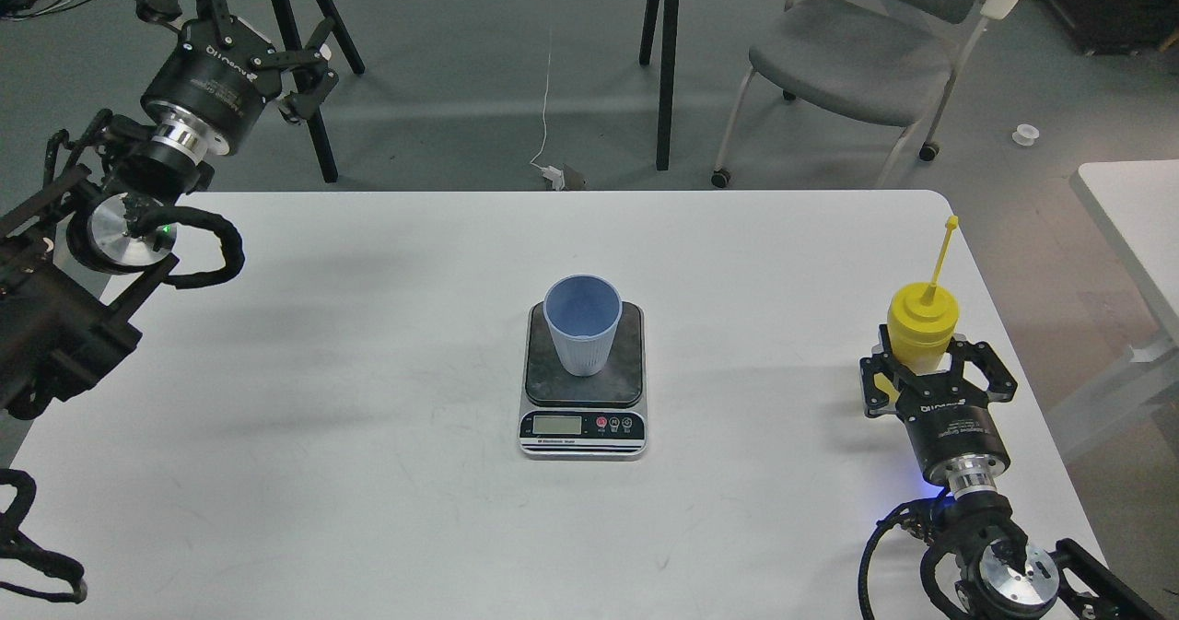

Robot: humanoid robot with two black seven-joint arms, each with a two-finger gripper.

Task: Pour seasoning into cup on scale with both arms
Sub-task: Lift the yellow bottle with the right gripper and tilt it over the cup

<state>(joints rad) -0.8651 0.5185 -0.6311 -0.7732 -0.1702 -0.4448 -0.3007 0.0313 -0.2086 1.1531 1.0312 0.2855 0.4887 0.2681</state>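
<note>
Left gripper (276,49) sits upper left of frame, raised past the far table edge, fingers spread apart, holding nothing. White table (368,399) fills the middle. Digital kitchen scale (583,408) is at frame center, display and red and black buttons facing the near edge. Light-blue ribbed cup (582,325) stands upright on its dark platform. At right, yellow squeeze bottle (922,325) stands upright near the table's right edge, cap strap pointing up. Right gripper (932,371) has 2 fingers either side of the bottle; contact unclear. Grey chair (857,58) upper right.
</note>
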